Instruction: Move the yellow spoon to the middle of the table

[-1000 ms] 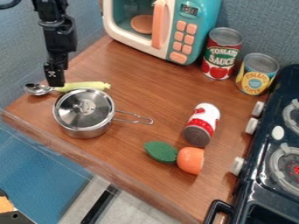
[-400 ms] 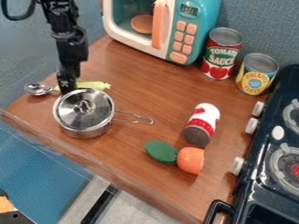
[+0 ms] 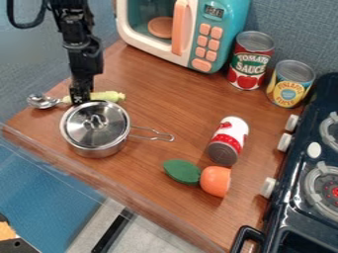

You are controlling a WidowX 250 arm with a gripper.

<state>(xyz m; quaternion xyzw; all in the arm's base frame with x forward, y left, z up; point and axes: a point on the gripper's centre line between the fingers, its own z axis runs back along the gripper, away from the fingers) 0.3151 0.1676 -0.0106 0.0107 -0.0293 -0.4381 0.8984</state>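
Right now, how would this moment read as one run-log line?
gripper: at spoon handle, beside pot | spoon: on table, left in view | pot: lidded | goal: spoon not yet at middle

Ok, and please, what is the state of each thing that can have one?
Yellow spoon: lying flat
Pot: covered by lid
Microwave: door shut
Red can: upright
Yellow can: upright
White-and-red can: lying on its side

Spoon (image 3: pixel 107 96) lies behind the pot (image 3: pixel 96 143) on the table (image 3: pixel 158 91), microwave (image 3: pixel 228 29) stands farther back, upright can (image 3: pixel 250 62) to its right, stove (image 3: pixel 297 207) at far right.
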